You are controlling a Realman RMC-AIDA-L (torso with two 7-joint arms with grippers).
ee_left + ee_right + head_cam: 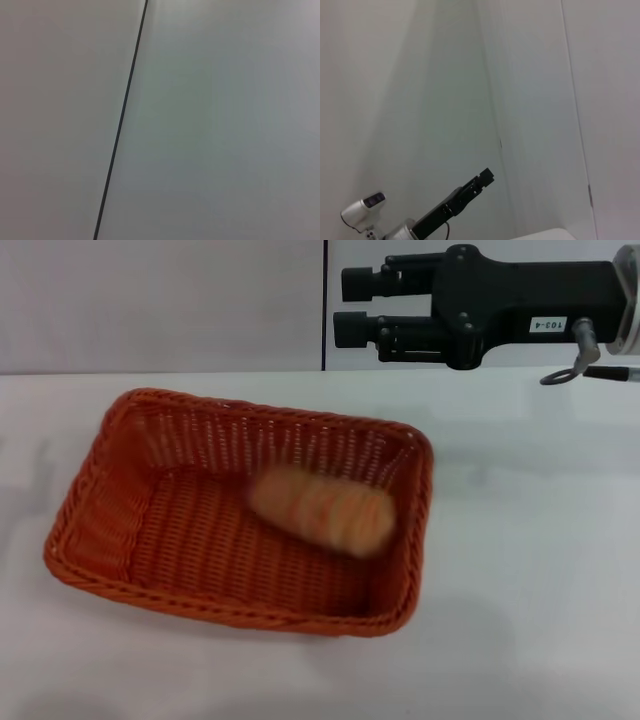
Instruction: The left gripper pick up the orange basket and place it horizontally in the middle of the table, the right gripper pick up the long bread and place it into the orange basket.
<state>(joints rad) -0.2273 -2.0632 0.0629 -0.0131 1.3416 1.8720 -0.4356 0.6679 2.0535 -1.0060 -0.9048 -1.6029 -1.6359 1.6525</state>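
- Bread, the long bread (pixel 322 512), lay inside the orange basket (pixel 100 495), toward its right wall (blurred, perhaps not settled).
- Basket sat lengthwise near the middle of the table (pixel 540 540), so both placements looked done.
- Right gripper (pixel 360 308) hung above and beyond the basket's far right corner, fingers spread, holding nothing.
- Left gripper (pixel 486 176) was raised well off the basket; I could not tell its fingers' state.
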